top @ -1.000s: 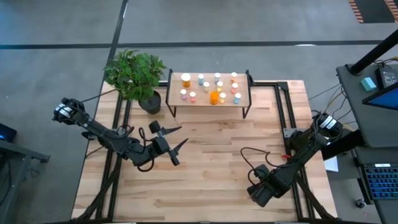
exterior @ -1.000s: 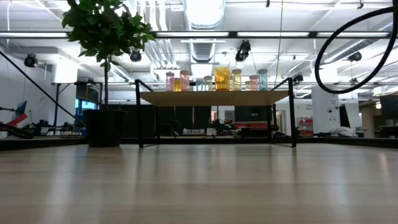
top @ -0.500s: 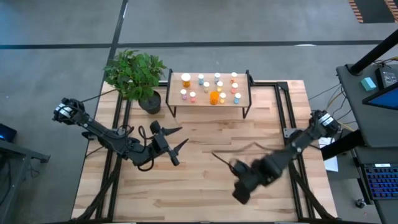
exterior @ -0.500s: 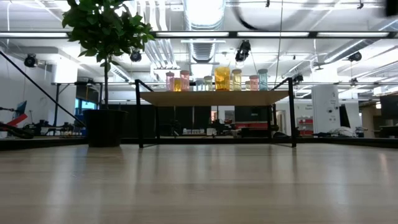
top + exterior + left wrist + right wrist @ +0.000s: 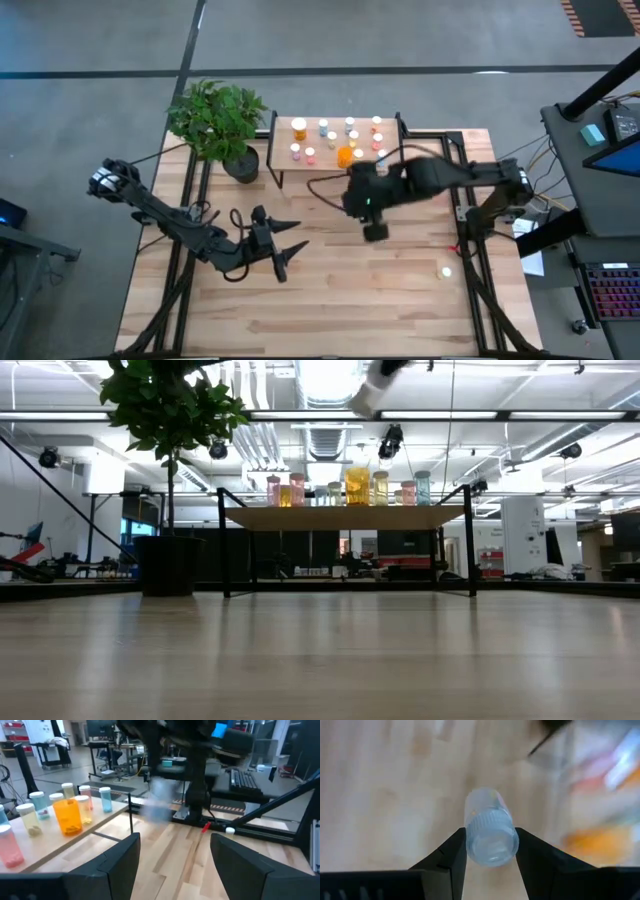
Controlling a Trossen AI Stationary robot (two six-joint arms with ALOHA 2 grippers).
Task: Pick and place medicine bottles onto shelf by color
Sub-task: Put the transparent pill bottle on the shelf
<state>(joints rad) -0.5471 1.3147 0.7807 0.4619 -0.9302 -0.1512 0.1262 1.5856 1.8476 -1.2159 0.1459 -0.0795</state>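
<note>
Pale blue capped bottle (image 5: 490, 835) clamped in right pincer (image 5: 490, 851) near shelf (image 5: 392, 161) of tinted bottles (image 5: 344, 156), left pincer (image 5: 288, 250) spread wide, empty

Bottles (image 5: 337, 140) on shelf (image 5: 392, 160); plant (image 5: 218, 118) left of shelf.

The shelf (image 5: 336, 170) stands at the tabletop's far edge, a light wooden top on thin black legs. On it a cluster of small medicine bottles (image 5: 350, 133) stands upright with pale caps: pink ones (image 5: 297, 489) toward one end, a larger orange bottle (image 5: 344, 157) at the front edge, yellowish and blue ones (image 5: 423, 487) toward the other end. One more pale blue bottle (image 5: 490, 832) with a ribbed cap is off the shelf, pinched between the fingers of the right tool (image 5: 489, 851), above the tabletop just in front of the shelf.
</note>
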